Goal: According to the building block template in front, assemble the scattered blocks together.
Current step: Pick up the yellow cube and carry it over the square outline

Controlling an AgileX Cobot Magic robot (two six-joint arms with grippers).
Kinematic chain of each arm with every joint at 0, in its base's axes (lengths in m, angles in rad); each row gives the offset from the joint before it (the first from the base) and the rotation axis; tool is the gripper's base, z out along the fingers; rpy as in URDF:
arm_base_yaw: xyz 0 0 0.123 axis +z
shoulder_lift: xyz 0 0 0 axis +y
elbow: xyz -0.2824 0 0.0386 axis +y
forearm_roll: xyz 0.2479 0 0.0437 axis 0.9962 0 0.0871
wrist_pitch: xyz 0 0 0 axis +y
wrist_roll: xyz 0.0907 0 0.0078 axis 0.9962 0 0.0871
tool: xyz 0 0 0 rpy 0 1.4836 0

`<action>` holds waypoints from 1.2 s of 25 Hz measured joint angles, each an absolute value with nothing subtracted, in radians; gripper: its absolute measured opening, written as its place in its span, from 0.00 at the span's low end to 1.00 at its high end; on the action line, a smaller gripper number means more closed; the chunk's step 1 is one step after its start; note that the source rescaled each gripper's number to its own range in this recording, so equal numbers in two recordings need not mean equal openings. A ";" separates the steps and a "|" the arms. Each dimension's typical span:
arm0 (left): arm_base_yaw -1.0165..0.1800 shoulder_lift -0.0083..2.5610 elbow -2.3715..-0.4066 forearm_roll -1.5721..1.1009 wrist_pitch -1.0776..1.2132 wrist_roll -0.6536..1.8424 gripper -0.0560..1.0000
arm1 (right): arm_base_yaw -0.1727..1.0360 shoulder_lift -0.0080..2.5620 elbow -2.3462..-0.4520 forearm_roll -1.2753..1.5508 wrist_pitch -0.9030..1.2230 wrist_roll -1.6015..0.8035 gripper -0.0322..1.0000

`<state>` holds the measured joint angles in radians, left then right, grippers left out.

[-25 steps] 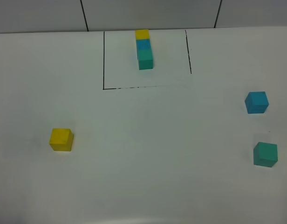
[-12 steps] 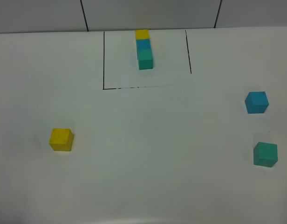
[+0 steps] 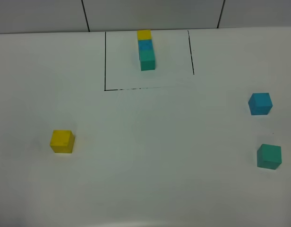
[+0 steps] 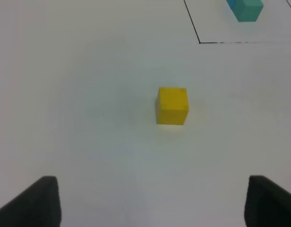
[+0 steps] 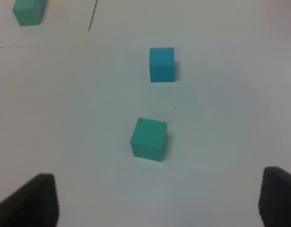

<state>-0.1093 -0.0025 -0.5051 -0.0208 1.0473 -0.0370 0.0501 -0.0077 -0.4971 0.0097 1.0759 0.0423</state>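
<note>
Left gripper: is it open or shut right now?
Open. The left gripper shows its two dark fingertips far apart in the left wrist view, with nothing between them; the yellow cube lies ahead on the table, untouched.

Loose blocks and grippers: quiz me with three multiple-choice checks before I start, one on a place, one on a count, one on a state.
1. In the high view, where does the yellow block lie?
A) On the left side, alone
B) On the right side
C) In the middle, at the far edge

2. How many cubes make up the template row?
A) Two
B) Four
C) Three

3. What state is the left gripper in?
A) Shut on the yellow block
B) Open, holding nothing
C) Out of view

Answers:
1 A: it sits by itself on the left of the high view.
2 C: the row shows one yellow, one blue and one teal-green cube, touching.
3 B: the left wrist view shows its fingertips wide apart, with the yellow block lying ahead of them, untouched.
</note>
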 joint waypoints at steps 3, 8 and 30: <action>-0.109 -0.002 -0.505 -0.021 1.047 -0.037 0.68 | 0.050 -0.008 -0.497 0.010 1.076 0.042 0.73; -0.109 -0.002 -0.505 -0.021 1.047 -0.037 0.68 | 0.050 -0.008 -0.497 0.010 1.076 0.042 0.73; -0.109 0.515 -0.682 0.000 0.913 -0.017 0.99 | 0.050 -0.008 -0.497 0.010 1.076 0.042 0.73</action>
<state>-0.1093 0.5145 -0.6823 0.0000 0.9129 -0.0175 0.0501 -0.0077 -0.4971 0.0101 1.0759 0.0423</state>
